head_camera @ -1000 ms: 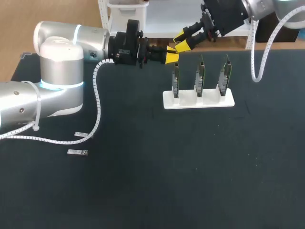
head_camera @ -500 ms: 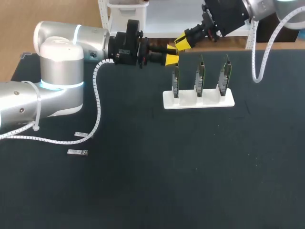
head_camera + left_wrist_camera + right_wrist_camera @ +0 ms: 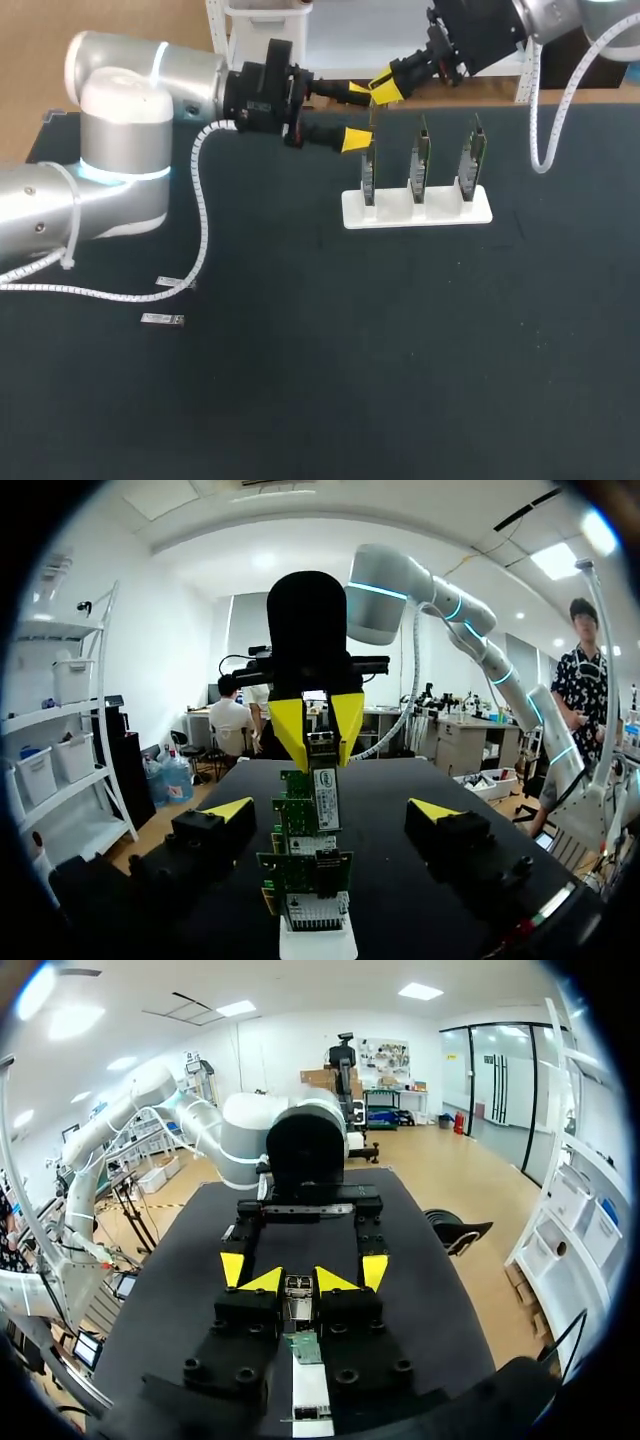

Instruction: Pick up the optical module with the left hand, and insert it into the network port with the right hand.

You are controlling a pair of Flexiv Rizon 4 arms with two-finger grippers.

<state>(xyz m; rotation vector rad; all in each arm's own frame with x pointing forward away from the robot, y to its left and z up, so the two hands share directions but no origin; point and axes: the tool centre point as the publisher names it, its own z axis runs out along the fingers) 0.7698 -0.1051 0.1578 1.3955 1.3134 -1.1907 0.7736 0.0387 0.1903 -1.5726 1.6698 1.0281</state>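
The optical module (image 3: pixel 298 1297), small and silver, sits between the yellow tips of my right gripper (image 3: pixel 299 1280), which is shut on it. In the head view that gripper (image 3: pixel 384 90) hangs at the far edge, above the leftmost of three green network boards (image 3: pixel 369 165). My left gripper (image 3: pixel 355 113) stands wide open on either side of it, with its fingers clear of the module. From the left wrist, the module (image 3: pixel 326 798) hangs from my right gripper (image 3: pixel 318 720) just over the boards (image 3: pixel 305 865), between my own open left gripper (image 3: pixel 332 810).
The three boards stand upright in a white holder (image 3: pixel 415 208) at the table's far middle. Two spare modules (image 3: pixel 162 319) (image 3: pixel 172 284) lie on the black mat at the left, under my left arm's cable.
My left gripper has opened wide and let go of the module. My right gripper has closed on it and now holds it alone.
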